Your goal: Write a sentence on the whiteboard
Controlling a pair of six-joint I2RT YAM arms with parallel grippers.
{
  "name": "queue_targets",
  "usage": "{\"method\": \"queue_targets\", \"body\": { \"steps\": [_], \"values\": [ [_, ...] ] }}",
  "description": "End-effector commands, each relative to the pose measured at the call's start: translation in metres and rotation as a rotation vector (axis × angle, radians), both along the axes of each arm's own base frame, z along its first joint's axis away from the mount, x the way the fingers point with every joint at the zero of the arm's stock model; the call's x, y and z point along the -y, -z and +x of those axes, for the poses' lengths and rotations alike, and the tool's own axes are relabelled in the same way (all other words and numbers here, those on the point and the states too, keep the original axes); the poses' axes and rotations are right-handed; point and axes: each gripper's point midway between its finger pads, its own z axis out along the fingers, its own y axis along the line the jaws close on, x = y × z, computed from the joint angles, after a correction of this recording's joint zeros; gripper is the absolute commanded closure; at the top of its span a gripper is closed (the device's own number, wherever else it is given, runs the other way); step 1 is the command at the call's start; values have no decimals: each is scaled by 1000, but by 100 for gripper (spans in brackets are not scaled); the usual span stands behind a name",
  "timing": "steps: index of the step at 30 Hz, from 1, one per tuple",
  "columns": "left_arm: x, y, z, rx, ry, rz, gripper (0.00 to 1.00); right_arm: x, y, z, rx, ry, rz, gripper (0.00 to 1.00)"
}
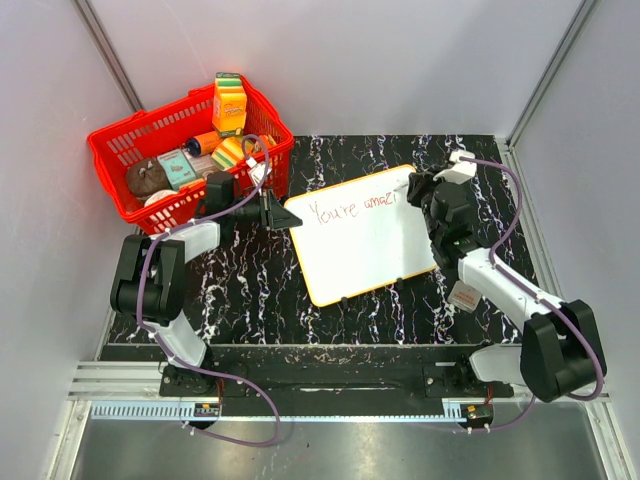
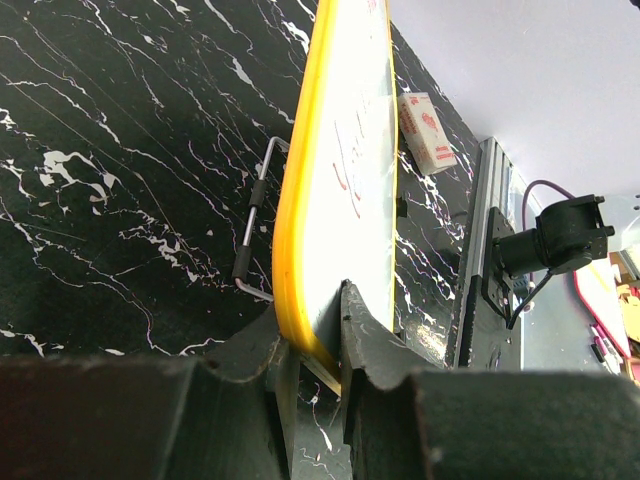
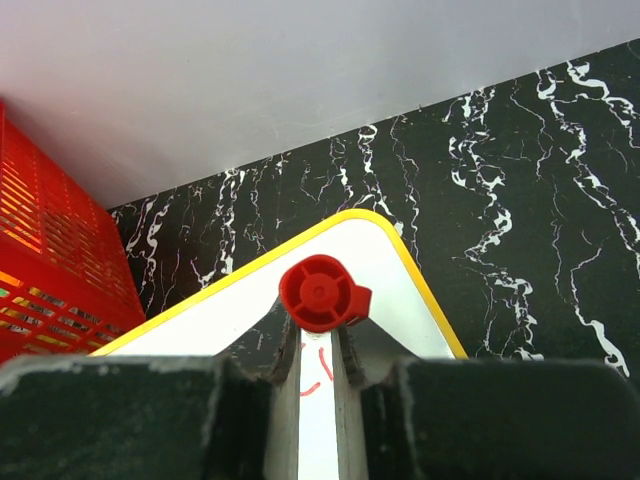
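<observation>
As we view it from above, whiteboard (image 1: 365, 250) on the black table (image 1: 250, 290), right of the red basket (image 1: 110, 150), left gripper (image 1: 284, 216) clamped on its left corner, right gripper (image 1: 418, 190) pinched tight on a red marker (image 3: 320, 292), at the end of the red sentence (image 1: 355, 208).

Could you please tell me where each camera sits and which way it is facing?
Top external: above and behind the bases, looking down at the table; shows left arm, right arm, the whiteboard and red basket.
Left wrist: on the left arm, looking along the left end effector, clamped on the whiteboard's yellow rim.
Right wrist: on the right arm, looking along the right end effector, holding a red marker over the whiteboard.
Shared: the whiteboard appears in all three.
</observation>
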Motion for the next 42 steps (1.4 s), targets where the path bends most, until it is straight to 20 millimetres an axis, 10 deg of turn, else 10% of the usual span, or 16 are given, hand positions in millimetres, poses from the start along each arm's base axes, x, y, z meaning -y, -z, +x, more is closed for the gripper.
{"method": "queue_targets", "body": {
  "steps": [1, 42],
  "values": [
    [10, 42, -10, 75, 48, 109, 100, 12, -29, -11, 75, 32, 30, 100],
    [10, 41, -10, 78, 48, 109, 100, 18, 30, -24, -61, 40, -4, 100]
  ]
}}
